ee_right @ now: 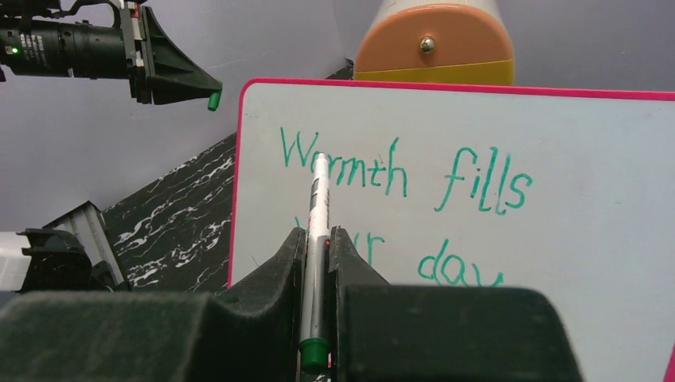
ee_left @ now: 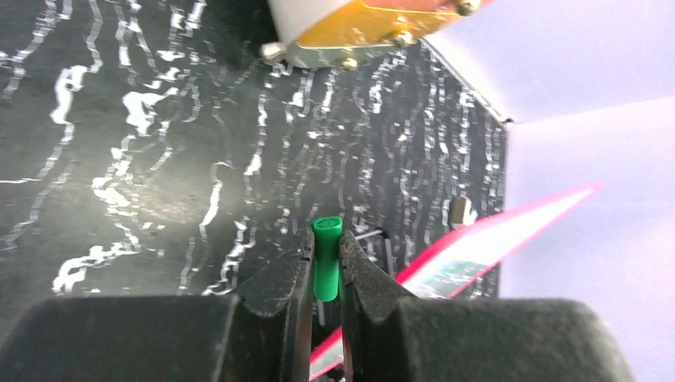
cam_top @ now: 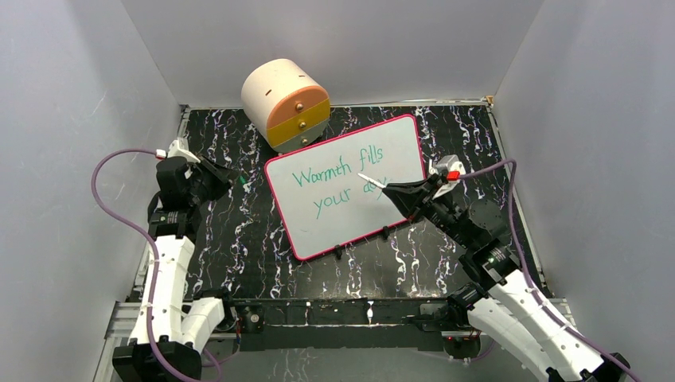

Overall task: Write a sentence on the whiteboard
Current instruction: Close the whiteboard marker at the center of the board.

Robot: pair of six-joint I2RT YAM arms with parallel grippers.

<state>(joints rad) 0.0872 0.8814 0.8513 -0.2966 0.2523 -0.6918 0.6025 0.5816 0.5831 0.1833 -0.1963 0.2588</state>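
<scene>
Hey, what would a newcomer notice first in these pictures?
The whiteboard lies mid-table with the sentence "Warmth fills your day" in green. The right gripper is shut on a marker pointing at the writing; the left gripper, off the board's left edge, pinches a green cap. A round drawer box stands behind.

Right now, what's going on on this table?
The right arm has a marker in its shut jaws, pointed over the whiteboard. The sentence on it, in green, reads "Warmth fills your day" and looks finished. The left arm holds the marker's green cap in its shut jaws, off to the board's left. The marker tip is held clear of the board.
</scene>
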